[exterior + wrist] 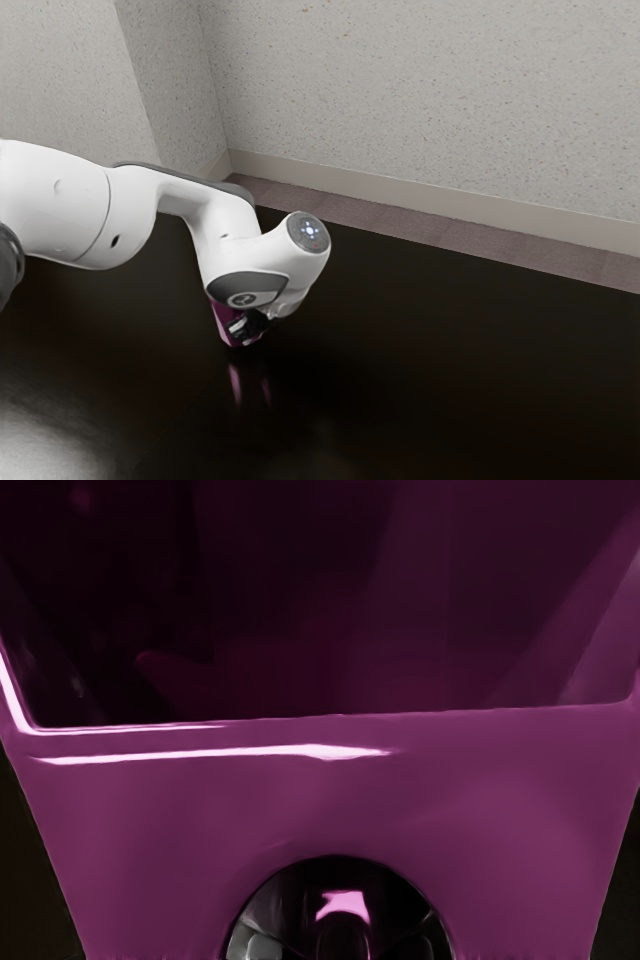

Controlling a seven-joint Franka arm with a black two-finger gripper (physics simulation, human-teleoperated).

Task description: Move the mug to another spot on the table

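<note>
Early days, I reckon: the purple mug (227,330) is left of centre in the exterior frame, on or just above the dark counter (450,380), gripper (248,328) right down on it, can't tell if the fingers have clamped it, relocation not done.

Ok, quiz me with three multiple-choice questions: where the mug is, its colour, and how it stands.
1. Where is the mug? A under the gripper B on a shelf C in a drawer
2. Its colour? A white B purple C green
3. How does it stand? A upside down B on its side C mouth up
Answers: 1 A, the exterior view shows it beneath the gripper; 2 B, its wall is purple in both views; 3 C, the wrist view looks into its open mouth.
</note>
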